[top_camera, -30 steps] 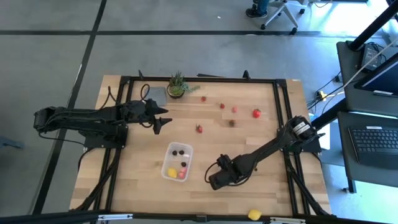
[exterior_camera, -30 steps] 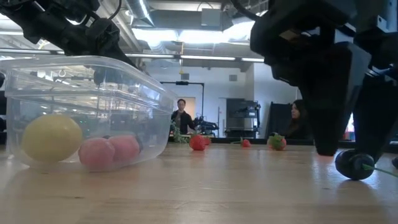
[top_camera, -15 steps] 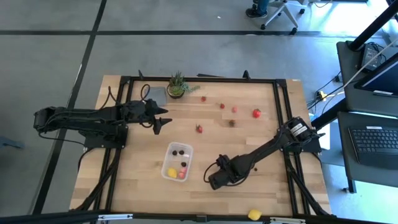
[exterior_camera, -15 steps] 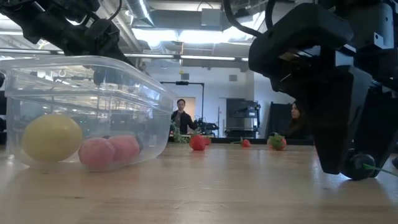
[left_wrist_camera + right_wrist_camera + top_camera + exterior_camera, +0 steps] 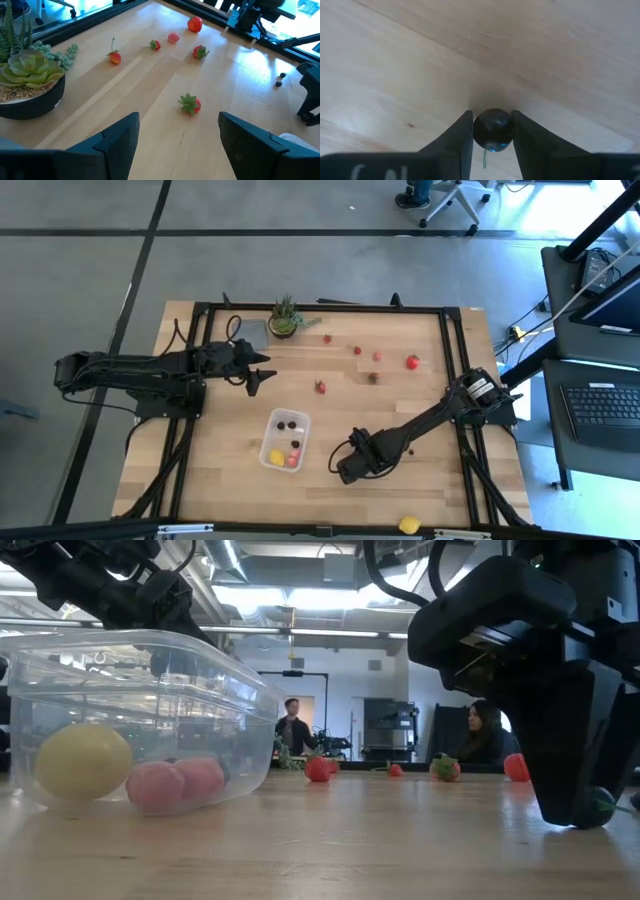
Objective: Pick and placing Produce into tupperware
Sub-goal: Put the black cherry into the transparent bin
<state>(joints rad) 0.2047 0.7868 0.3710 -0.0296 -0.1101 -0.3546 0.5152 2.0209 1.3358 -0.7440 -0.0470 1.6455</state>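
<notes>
Wooden table (image 5: 400,410): your right gripper (image 5: 492,131), lower centre, is pinching a dark berry (image 5: 493,130); left gripper (image 5: 177,135) is idling half-open, upper left.

The high view looks straight down on the whole table (image 5: 400,395). The low view sits at table height, close behind the tub (image 5: 150,710), facing the room. Each wrist view looks down past its own fingers — both show wood the high view covers.
</notes>
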